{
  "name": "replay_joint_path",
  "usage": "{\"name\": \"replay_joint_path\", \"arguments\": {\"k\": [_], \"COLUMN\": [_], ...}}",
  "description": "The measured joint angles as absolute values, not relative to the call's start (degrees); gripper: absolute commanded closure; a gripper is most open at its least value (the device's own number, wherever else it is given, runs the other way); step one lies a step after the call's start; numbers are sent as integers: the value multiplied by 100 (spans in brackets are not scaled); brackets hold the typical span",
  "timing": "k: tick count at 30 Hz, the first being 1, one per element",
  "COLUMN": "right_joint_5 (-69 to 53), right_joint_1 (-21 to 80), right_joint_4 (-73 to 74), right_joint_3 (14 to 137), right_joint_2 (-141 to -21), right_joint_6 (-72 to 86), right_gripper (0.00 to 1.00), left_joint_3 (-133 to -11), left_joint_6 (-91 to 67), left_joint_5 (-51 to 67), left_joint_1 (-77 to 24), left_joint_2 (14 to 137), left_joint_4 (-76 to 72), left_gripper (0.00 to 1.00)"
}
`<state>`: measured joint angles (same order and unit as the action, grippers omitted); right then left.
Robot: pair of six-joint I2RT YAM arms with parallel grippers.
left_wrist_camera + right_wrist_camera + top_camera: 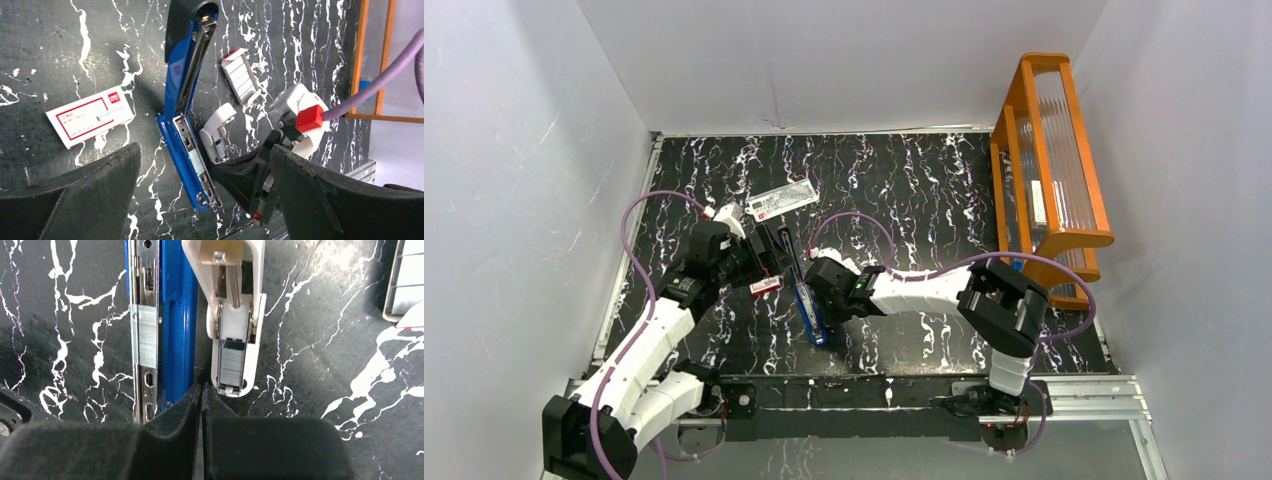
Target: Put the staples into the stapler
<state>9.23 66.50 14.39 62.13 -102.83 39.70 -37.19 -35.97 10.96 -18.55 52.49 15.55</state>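
The blue stapler [186, 145] lies hinged open on the black marbled table, its black-topped upper arm pointing away. A short silvery strip of staples [197, 160] sits in its metal rail and also shows in the right wrist view [146, 335]. The red-and-white box sleeve [90, 117] lies to the stapler's left. The tray [241, 77] with more staples lies to its right. My left gripper [205, 200] is open and empty, hovering by the stapler's upper arm. My right gripper [201, 390] is shut and empty, its tips between the blue stapler [176, 315] and a white piece.
A small white plastic stapler-like piece [232, 340] holding staples lies right beside the blue stapler. A flat clear packet [782, 198] lies further back. An orange rack [1049, 165] stands at the table's right edge. White walls enclose the table.
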Motion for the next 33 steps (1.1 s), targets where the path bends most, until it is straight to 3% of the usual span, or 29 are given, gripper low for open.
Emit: {"name": "replay_joint_path", "arguments": {"k": [7,16,25,30,33], "right_joint_5": [1219,1382,1337,1066,908], "right_joint_1": [6657,6528,6407,6370,6305], "right_joint_4": [1461,1498,1420,1076,891], "right_joint_3": [6270,6259,5909,4928,4515], "right_joint_2": [-10337,-10333,-10036,-9164,-8646], "right_joint_6": [4195,4484,4532,4530,4606], "right_gripper": [86,85,69,54,52], "left_joint_3": [-3723,-3830,-3830,-3828,-3828], "left_joint_6": [-3583,-3352,-3426,-3457,-3446], "left_joint_5": [1382,2746,2755,2508,2410], "left_joint_1": [-1855,-1951,-2139,-2193,-2213], "left_joint_2": [5363,5951,6049,6106,6285], "left_joint_4": [1389,1066,1057,1059,1046], "left_gripper": [8,11,8,6,6]}}
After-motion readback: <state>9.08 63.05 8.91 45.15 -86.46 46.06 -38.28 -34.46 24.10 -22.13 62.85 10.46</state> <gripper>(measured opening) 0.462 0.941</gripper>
